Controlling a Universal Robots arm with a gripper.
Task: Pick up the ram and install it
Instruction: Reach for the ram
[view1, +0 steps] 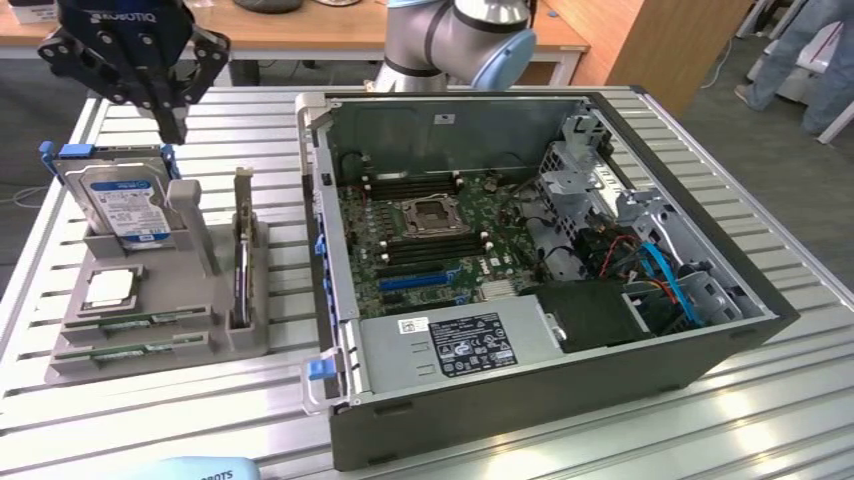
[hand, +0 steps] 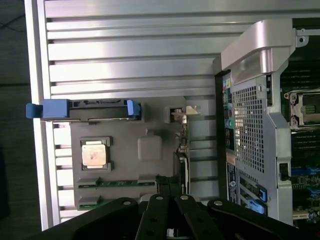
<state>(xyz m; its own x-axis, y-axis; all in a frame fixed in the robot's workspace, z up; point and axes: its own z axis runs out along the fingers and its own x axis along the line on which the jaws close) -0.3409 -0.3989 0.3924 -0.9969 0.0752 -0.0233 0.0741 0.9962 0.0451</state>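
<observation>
Hand (view1: 171, 122) pinched together, empty, hovering over hard drive (view1: 123, 205) at one end of grey holder (view1: 200, 340) on desk (view1: 774, 420). Ram (view1: 134, 322) stands on edge in slot at holder's opposite end, well apart from hand, with second stick (view1: 127, 349) just beside it.

My worries:
- Descending with hand closed would jab the board.
- A skewed grasp could nudge second stick or processor (view1: 110, 288).
- Board sits low, little edge to grip, so may slip.

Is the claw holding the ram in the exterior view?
No, the shut claw hangs empty above the grey holder, where the ram stands on edge in its slot.
</observation>
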